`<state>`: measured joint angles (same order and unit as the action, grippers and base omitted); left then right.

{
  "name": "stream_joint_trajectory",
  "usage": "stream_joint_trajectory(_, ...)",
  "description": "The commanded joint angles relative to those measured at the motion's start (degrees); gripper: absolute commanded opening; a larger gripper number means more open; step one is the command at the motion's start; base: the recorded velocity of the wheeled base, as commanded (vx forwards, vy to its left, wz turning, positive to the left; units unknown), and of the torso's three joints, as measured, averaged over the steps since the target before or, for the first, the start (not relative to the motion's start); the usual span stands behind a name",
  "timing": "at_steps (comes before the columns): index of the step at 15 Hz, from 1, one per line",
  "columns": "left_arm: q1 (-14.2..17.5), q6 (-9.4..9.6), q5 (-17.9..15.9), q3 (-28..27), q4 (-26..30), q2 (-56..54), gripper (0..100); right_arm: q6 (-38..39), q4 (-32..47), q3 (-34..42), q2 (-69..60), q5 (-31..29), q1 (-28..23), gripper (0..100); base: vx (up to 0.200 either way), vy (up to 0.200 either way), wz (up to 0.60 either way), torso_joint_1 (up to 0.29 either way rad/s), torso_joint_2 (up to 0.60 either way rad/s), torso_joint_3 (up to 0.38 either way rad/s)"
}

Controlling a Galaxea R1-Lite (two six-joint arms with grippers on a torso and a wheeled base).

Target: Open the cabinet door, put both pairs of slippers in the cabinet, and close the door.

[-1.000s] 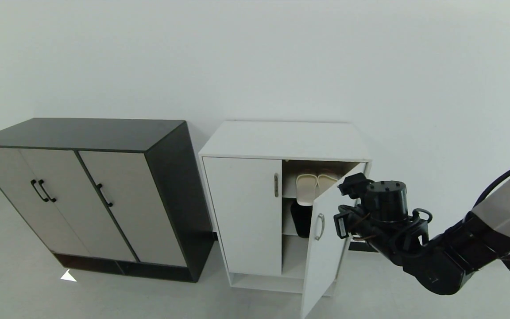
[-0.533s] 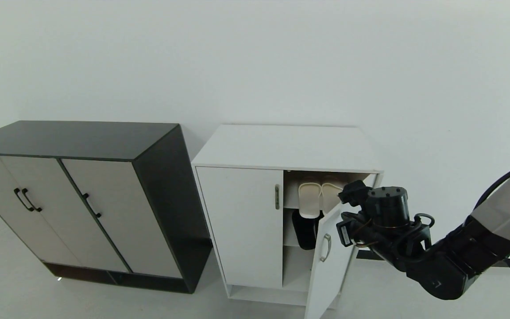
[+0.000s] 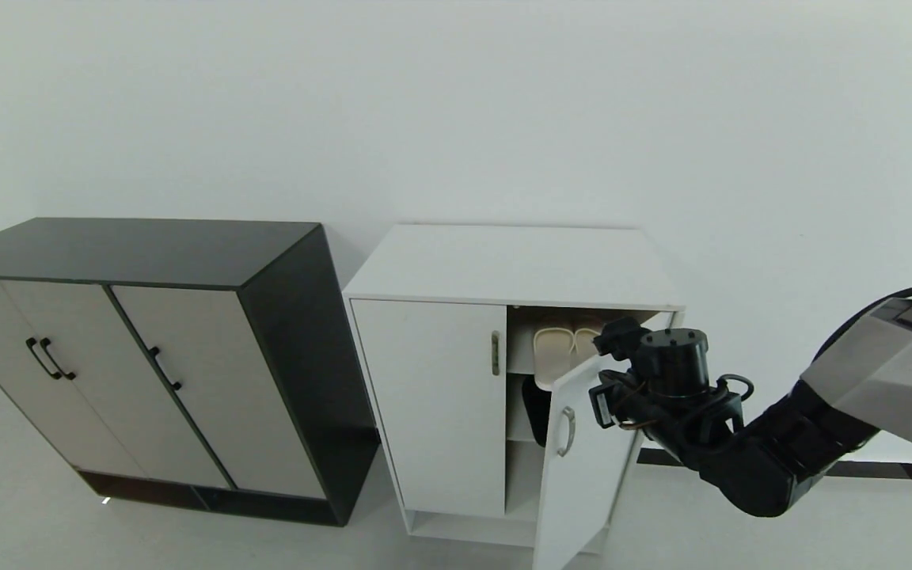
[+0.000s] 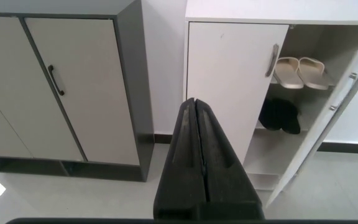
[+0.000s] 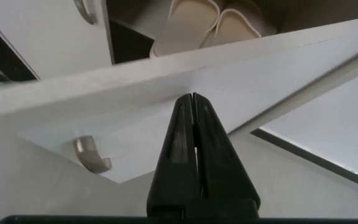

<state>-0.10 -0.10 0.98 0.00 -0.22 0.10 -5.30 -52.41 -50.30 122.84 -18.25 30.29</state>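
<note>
The white cabinet has its left door closed and its right door ajar. A beige pair of slippers lies on the top shelf, and a black pair sits on the shelf below. My right gripper is shut, its tip against the outer face of the right door near the top edge, above the handle. In the right wrist view the gripper touches the door. My left gripper is shut and empty, held well back from the cabinet.
A dark cabinet with three grey doors stands directly left of the white one. A black strip runs along the floor at the right. Bare floor lies in front of both cabinets, and a plain wall stands behind them.
My right gripper has moved left with the right door, which has swung further towards closing; the gap is narrower. The head view shifted earlier on.
</note>
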Motion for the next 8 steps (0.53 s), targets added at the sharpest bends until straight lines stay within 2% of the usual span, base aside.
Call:
stream_joint_trajectory(1, 0.01, 0.01, -0.01, 0.0, -0.04, 0.08, 0, 0.03, -0.15, -2.52, 3.89, 0.06, -0.76, 0, 0.0, 0.0, 0.0, 0.0, 0.0, 0.0)
stream_joint_trajectory(8, -0.08, 0.01, -0.01, 0.0, -0.04, 0.08, 0, 0.56, 0.02, -17.29, 14.53, -0.12, -2.78, 0, 0.0, 0.0, 0.0, 0.0, 0.0, 0.0)
